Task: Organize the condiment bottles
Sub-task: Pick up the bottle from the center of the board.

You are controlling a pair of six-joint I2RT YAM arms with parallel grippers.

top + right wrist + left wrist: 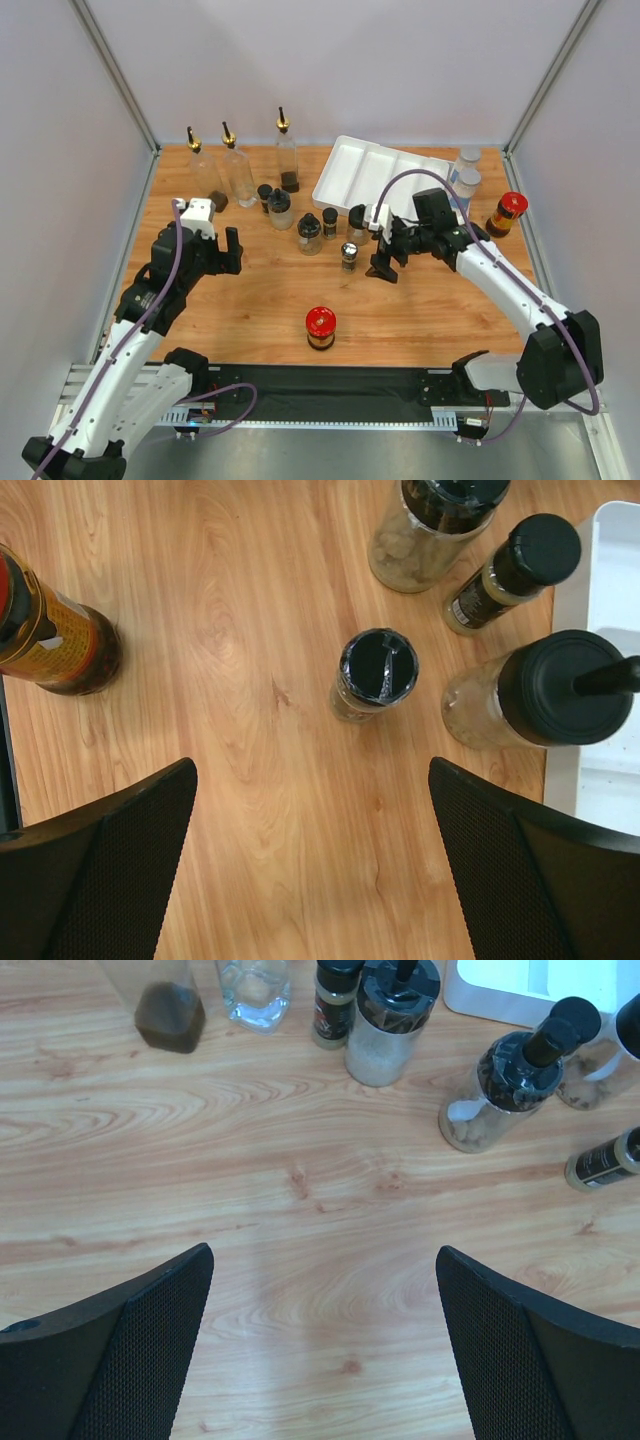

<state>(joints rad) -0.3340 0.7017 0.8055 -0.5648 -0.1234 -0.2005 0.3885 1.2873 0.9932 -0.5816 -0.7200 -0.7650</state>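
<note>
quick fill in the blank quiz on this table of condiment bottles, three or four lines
1. The number of tall clear glass bottles with pourer spouts at the back left is ___.
2. The lone dark glass jar nearest the arm bases has a ___ lid.
3. The white divided plastic tray lies at the back ___ of the wooden table.
4. The left hand and right hand both stand ___, holding nothing.

Missing words: three; red; right; open.
</note>
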